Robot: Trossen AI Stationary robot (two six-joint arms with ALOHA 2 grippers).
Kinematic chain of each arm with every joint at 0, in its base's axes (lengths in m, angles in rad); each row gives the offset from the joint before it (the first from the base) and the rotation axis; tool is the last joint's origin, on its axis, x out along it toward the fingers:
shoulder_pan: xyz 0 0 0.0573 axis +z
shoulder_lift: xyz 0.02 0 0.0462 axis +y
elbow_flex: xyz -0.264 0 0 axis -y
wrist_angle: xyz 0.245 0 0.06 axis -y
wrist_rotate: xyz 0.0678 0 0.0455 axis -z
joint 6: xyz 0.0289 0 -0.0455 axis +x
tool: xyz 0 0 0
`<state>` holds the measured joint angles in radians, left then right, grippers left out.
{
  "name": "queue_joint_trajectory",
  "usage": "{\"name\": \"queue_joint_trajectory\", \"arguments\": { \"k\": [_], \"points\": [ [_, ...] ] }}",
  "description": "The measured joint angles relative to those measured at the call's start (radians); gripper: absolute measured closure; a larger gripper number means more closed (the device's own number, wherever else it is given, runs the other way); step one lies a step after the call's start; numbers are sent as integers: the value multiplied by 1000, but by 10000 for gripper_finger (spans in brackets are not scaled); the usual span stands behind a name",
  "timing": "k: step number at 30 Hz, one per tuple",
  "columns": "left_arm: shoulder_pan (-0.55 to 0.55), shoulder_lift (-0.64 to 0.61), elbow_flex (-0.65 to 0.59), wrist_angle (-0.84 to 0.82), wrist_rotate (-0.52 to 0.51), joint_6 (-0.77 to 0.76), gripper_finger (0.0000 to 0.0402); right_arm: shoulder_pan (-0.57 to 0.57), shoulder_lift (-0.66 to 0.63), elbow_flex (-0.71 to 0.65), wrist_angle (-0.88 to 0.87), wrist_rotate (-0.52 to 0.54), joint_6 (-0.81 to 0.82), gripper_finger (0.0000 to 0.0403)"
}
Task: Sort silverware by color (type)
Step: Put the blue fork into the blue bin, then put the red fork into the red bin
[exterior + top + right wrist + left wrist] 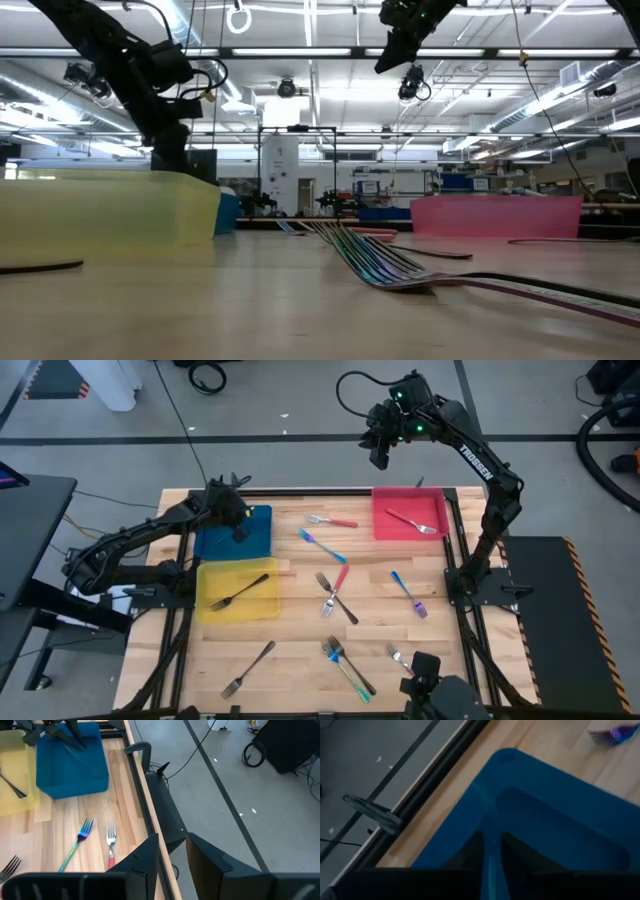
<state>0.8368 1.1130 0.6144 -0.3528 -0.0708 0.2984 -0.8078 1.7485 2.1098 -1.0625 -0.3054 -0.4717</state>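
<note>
My left gripper [240, 528] stands over the blue tray [215, 542], opening around a blue-handled fork [492, 865]. My right gripper [381, 455] is open and holds nothing, raised high beyond the table's far edge, past the red tray [385, 525]. That tray holds one fork [412, 522]. A dark fork [240, 592] lies in the yellow tray [210, 610]. On the bare wood lie a red-handled fork [335, 521], a blue one [322, 545], a crossed pair [335, 597], another blue one [408, 592], a dark one [248, 668] and a small heap [347, 662]. My left gripper has the fork's teal handle [493, 851] loose between its two fingers, which point down at the blue tray [560, 810]. The handle runs along the fingers. The fork's tines are hidden, so I cannot tell whether it touches the tray.
A black rail frames the table [300, 491], with a clamp [370, 810] on its far edge near the blue tray. A dark device [425, 670] sits at the near edge beside another fork [399, 656]. Bare wood lies between the trays.
</note>
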Motion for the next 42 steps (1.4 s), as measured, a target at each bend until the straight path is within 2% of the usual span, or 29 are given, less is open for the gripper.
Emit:
{"name": "queue_joint_trajectory", "arguments": {
  "k": [5,10,15,29,42],
  "points": [
    [-12,0,0,6,0,27,308,-3,0,0,2,0,0,295],
    [-12,0,0,51,-7,7,304,-4,5,0,25,-8,0,295],
    [-13,0,1,114,-6,-49,304,9,54,-29,34,-96,4,295],
    [-180,-1,1,321,-6,-78,304,91,321,-83,37,-55,-3,295],
    [-247,-1,1,331,-7,-78,304,111,525,-84,0,-28,-3,295]
  ]
}}
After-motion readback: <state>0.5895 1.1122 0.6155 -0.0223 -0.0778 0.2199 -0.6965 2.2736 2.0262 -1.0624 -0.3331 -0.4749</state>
